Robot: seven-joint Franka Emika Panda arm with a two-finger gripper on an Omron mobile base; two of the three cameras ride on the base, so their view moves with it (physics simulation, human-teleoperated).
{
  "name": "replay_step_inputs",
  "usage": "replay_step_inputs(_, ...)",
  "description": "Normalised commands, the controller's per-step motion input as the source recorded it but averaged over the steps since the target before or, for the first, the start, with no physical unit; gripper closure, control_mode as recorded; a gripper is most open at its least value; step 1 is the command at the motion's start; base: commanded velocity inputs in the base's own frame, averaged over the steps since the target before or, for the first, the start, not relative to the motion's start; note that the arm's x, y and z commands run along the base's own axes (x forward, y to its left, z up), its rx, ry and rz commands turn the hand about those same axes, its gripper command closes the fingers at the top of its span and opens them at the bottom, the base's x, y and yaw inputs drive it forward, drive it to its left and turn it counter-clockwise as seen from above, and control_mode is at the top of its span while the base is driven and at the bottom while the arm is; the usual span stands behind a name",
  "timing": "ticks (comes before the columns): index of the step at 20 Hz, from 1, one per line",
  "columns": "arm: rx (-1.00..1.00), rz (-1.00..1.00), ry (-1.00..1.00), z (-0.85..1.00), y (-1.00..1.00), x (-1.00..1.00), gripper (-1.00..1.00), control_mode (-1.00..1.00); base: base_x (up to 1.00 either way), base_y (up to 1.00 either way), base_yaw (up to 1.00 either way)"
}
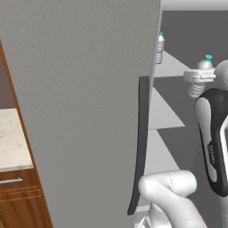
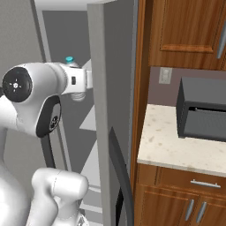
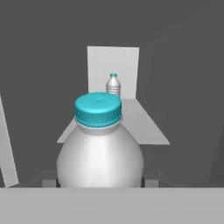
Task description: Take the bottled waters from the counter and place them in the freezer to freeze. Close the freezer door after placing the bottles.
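The end effector (image 1: 199,76) is clamped around the body of a small white plastic bottle with a teal-blue cap (image 3: 99,144), carried upright inside the open grey freezer (image 2: 66,35). A second matching capped bottle (image 3: 113,85) already stands on a pale grey shelf (image 3: 144,127) further in. To place this one well, I would advance it level over the shelf, stop short of the standing bottle, lower until the base seats, then release. The tall grey freezer door (image 1: 84,111) stands open.
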Motion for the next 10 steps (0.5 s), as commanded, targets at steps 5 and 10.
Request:
replay_step_inputs(5, 0.0, 0.03, 0.1, 0.28, 0.0, 0.23, 1.0, -1.0, 0.0, 0.0, 0.0)
replay_step_inputs(10, 0.0, 0.0, 0.05, 0.11, 0.01, 0.34, 1.0, -1.0, 0.0, 0.0, 0.0)
